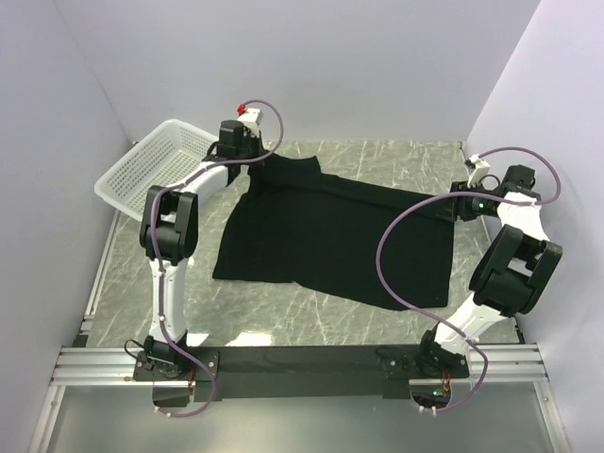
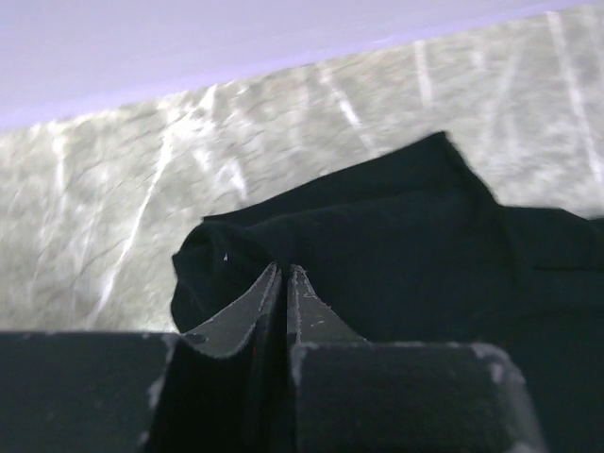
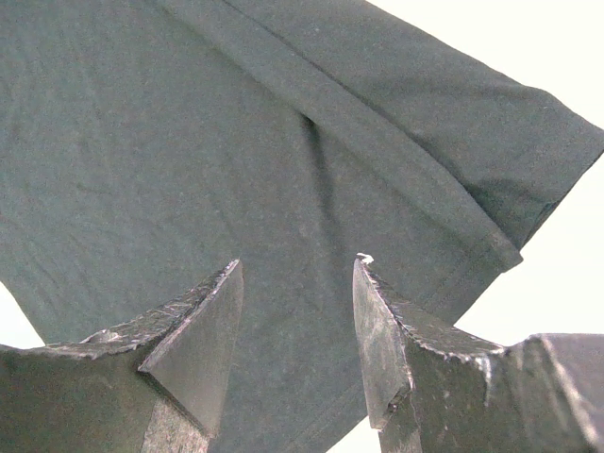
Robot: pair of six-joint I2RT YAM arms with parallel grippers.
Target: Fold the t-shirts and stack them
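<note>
A black t-shirt [image 1: 330, 236] lies spread across the marble table, its far left corner drawn up toward my left gripper [image 1: 247, 156]. In the left wrist view that gripper [image 2: 284, 269] has its jaws pressed together, and the cloth [image 2: 406, 236] bunches around the tips. My right gripper [image 1: 458, 203] hovers at the shirt's right edge. In the right wrist view it [image 3: 297, 264] stands open just above a hemmed sleeve [image 3: 189, 142], with nothing between its fingers.
A white mesh basket [image 1: 151, 165] sits at the far left, close to the left arm's elbow. Lilac walls close in the table on three sides. A purple cable loops off the right arm over the shirt's right part.
</note>
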